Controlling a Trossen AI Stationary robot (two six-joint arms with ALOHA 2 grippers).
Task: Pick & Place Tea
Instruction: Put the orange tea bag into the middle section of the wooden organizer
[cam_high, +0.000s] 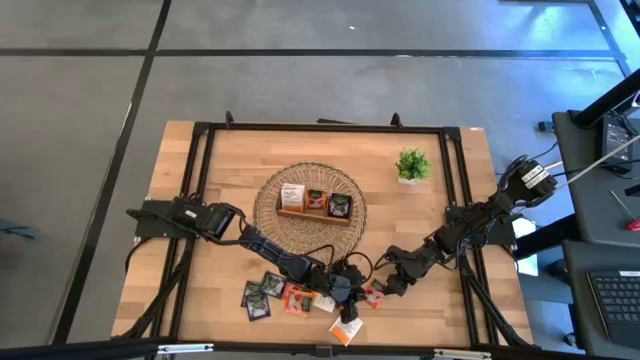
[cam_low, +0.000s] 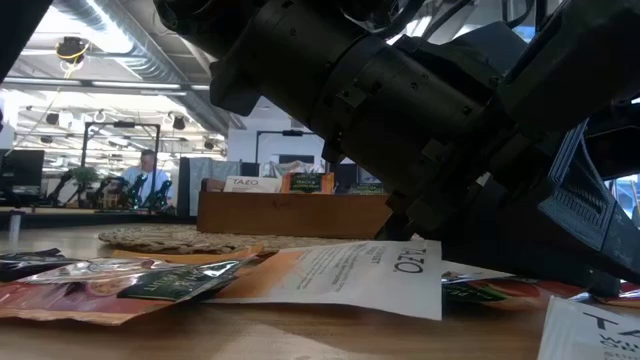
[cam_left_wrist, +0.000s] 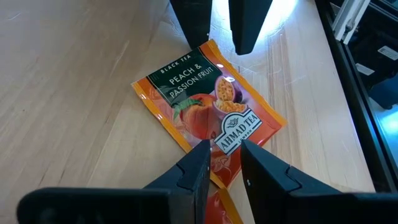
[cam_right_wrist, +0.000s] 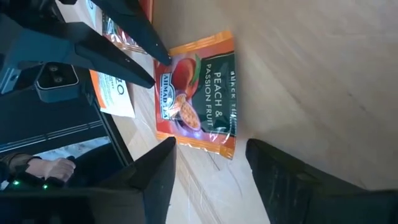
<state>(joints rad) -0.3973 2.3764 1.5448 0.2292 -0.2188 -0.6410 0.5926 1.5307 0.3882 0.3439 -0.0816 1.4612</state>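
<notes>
The Peach & Passion Fruit sachet (cam_left_wrist: 208, 112) lies flat low in the high view, corner beneath the left gripper (cam_left_wrist: 221, 165)'s narrow fingers, right gripper (cam_right_wrist: 208, 171) opposite, spread wide, empty.

A peach-and-passion-fruit tea sachet (cam_left_wrist: 208, 112) lies flat on the wooden desk (cam_left_wrist: 74, 93). The left pincer (cam_left_wrist: 225, 163) sits at its 6 o'clock edge, fingers (cam_left_wrist: 196, 171) parted narrowly over the sachet's lower corner. The right pincer's (cam_left_wrist: 221, 25) two dark fingertips stand apart at 12 o'clock.
</notes>
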